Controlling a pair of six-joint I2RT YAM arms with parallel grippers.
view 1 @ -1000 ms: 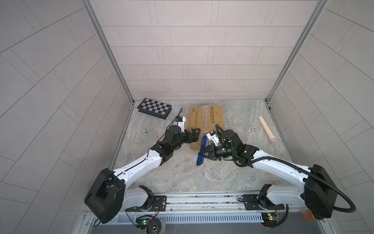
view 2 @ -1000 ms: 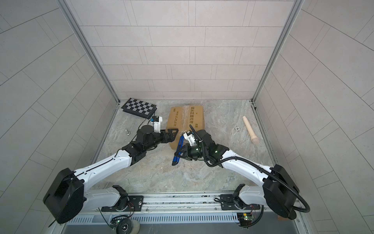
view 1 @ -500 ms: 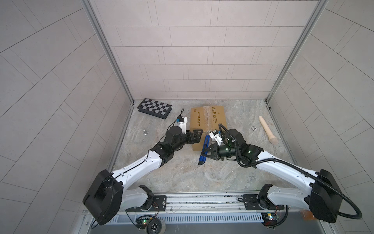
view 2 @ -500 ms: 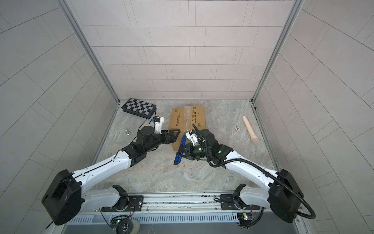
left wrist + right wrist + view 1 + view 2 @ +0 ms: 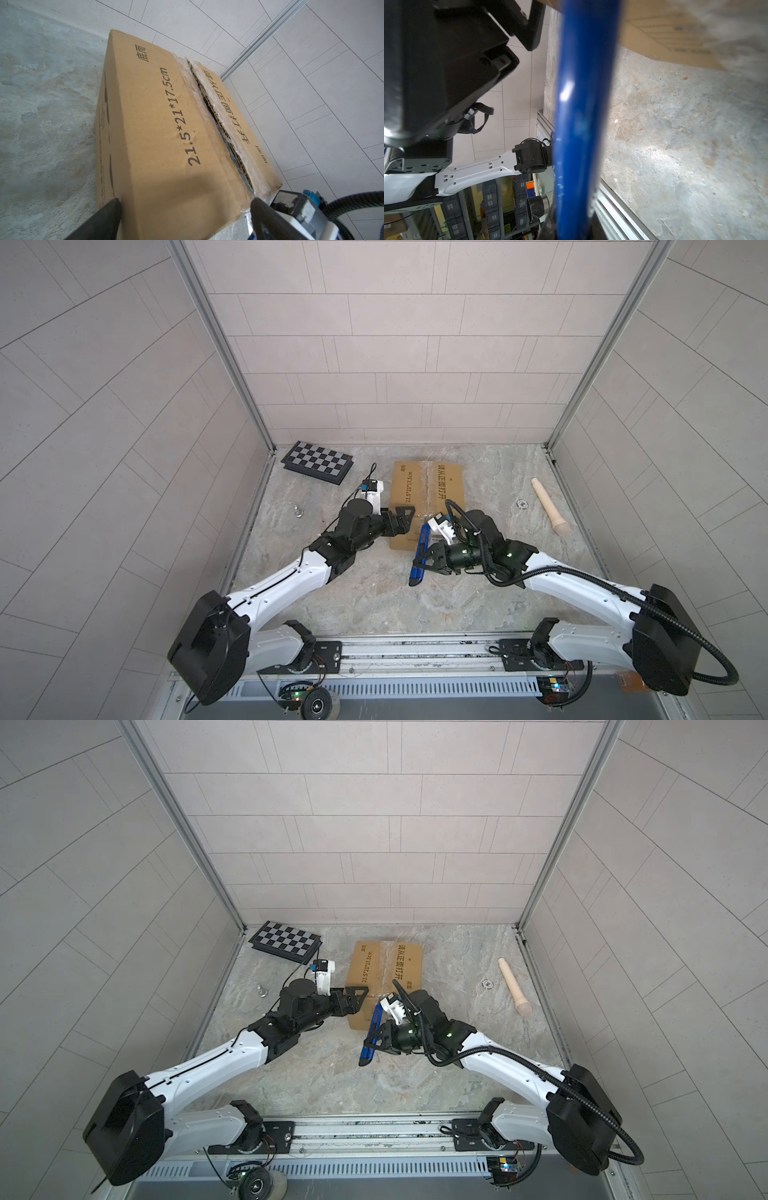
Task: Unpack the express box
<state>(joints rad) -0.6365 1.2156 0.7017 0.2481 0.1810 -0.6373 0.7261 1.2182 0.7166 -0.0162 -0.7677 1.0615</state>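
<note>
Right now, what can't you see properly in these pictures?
- Inside the brown cardboard box: left wrist view, flaps leave only a dark slit.
- Long blue cutter: right wrist view, blurred, both ends cut off.
- Small silver floor object: both top views, too small to name.

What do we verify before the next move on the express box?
1. Seam of the express box cut through: ok, it gapes along its length in the left wrist view.
2. Flaps lifted: not ok, both lie flat.
3. Left pincer ready at the box: ok, jaws wide, spanning the near end of the flap with the size print. Contact: cannot tell.
4. Right pincer holds the blue knife: ok, shut on it.
5. Knife clear of the box: cannot tell, its far end overlaps the near face in both top views.
6. Blade retracted: cannot tell.
</note>
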